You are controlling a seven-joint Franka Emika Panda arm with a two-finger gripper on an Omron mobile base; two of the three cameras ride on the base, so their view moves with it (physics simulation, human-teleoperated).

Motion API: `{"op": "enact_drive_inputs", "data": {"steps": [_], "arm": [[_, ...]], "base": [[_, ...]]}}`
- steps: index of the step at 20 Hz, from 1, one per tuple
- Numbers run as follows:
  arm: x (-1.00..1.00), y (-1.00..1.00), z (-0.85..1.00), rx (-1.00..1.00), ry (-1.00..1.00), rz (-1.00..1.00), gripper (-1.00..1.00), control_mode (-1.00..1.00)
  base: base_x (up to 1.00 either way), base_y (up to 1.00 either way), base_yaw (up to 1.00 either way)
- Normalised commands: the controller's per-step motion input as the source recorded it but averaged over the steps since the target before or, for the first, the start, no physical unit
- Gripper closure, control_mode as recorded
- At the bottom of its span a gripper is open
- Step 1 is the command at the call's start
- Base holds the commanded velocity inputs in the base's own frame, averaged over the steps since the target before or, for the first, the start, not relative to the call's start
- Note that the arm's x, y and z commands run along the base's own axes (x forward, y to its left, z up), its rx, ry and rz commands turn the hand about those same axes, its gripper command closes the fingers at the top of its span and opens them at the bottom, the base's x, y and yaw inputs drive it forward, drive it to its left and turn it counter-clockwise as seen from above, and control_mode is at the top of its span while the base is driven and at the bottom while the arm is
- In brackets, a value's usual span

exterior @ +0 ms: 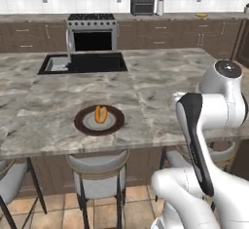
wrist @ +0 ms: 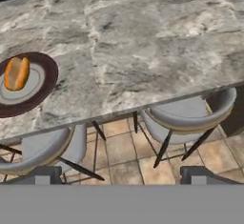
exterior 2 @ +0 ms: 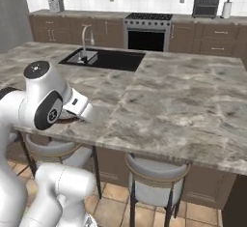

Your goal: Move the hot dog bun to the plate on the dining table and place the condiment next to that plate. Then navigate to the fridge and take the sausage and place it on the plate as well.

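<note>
The hot dog bun (exterior: 100, 114) lies on the dark brown plate (exterior: 82, 125), which sits near the front edge of the dining table (exterior: 160, 91). In the hand view the bun (wrist: 16, 73) and plate (wrist: 45, 87) are at the left, on the marble top (wrist: 143, 42). My gripper (wrist: 124, 175) is open and empty. It hangs back from the table's front edge, to the right of the plate, with its fingertips (wrist: 47, 176) over the stools and floor. The condiment and the sausage are out of view. A tall dark grey front (exterior 2: 12, 13) stands at far left; I cannot tell whether it is the fridge.
A black sink (exterior: 82, 63) with a tap is set into the island's far side. Grey stools (exterior: 97, 172) stand under the front edge, two of them (wrist: 190, 113) below my hand. Brown cabinets and a stove (exterior: 92, 33) line the back wall.
</note>
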Motion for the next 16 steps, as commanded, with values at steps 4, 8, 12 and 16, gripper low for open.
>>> {"op": "enact_drive_inputs", "data": {"steps": [4, 8, 12, 16], "arm": [[0.00, 0.00, 0.00, 0.00, 0.00, 0.00, -1.00, 1.00], [0.00, 0.00, 0.00, 0.00, 0.00, 0.00, -1.00, 1.00], [0.00, 0.00, 0.00, 0.00, 0.00, 0.00, -1.00, 1.00], [0.00, 0.00, 0.00, 0.00, 0.00, 0.00, -1.00, 1.00]], "base": [[-0.36, -1.00, -0.06], [-0.17, -1.00, -0.07], [-0.02, -1.00, -0.08], [0.00, -1.00, -0.04]]}}
